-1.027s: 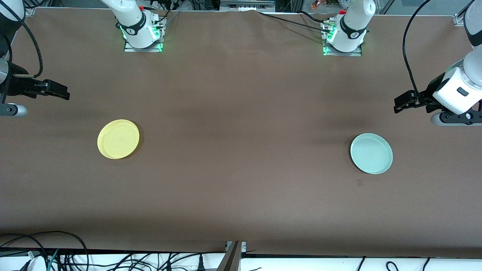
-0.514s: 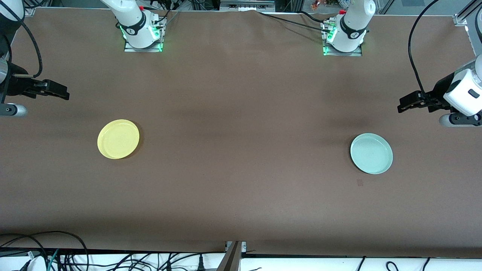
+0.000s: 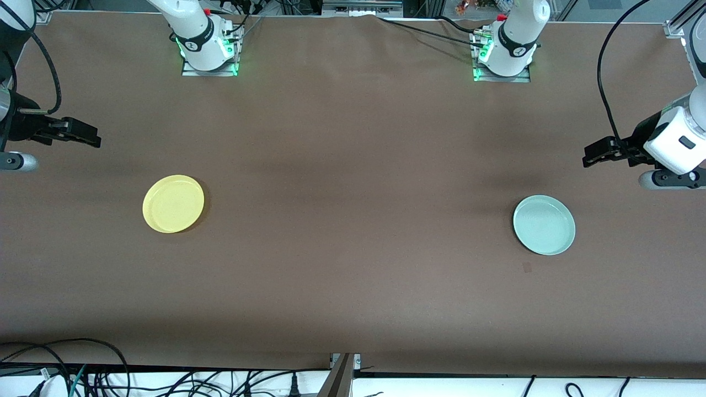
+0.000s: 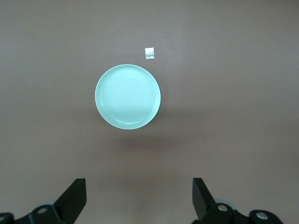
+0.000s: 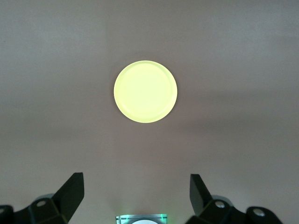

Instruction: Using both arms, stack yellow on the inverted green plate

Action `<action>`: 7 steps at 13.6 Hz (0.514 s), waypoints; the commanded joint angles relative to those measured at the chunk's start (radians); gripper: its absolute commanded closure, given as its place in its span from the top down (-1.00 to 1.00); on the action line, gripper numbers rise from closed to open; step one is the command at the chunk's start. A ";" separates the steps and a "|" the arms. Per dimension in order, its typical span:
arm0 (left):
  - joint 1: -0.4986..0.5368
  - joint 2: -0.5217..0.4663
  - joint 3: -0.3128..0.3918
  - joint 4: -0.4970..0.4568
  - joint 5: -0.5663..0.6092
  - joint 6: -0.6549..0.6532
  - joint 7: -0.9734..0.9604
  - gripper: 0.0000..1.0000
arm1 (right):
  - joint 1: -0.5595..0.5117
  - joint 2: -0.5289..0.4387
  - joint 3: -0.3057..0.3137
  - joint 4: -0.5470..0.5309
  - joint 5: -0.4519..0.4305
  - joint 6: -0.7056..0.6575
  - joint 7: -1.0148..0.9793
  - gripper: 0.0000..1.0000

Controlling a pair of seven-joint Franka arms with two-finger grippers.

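We see the yellow plate (image 3: pixel 173 203) and green plate (image 3: pixel 544 224) rim-up, well apart on the tabletop (image 3: pixel 353 220). Our left hand (image 3: pixel 598 153) and right hand (image 3: pixel 77 134) hover spread wide, holding nothing.

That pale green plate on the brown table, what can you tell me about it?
The small round pale mint-green plate looks like smooth plastic, with a shallow raised rim and faint rings in its flat middle. It lies right way up, hollow facing upward, flat on the brown table toward the left arm's end. Nothing touches it. The left claw hangs open above the table beside it, holding nothing.
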 commanded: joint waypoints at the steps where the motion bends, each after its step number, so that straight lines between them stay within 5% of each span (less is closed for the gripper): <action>1: -0.002 0.004 -0.005 0.015 0.024 -0.007 0.016 1.00 | -0.007 0.013 0.002 0.028 0.014 0.005 0.009 1.00; 7: 0.011 0.051 0.000 0.012 0.026 0.016 0.014 1.00 | -0.002 0.013 0.004 0.028 0.022 0.010 0.014 1.00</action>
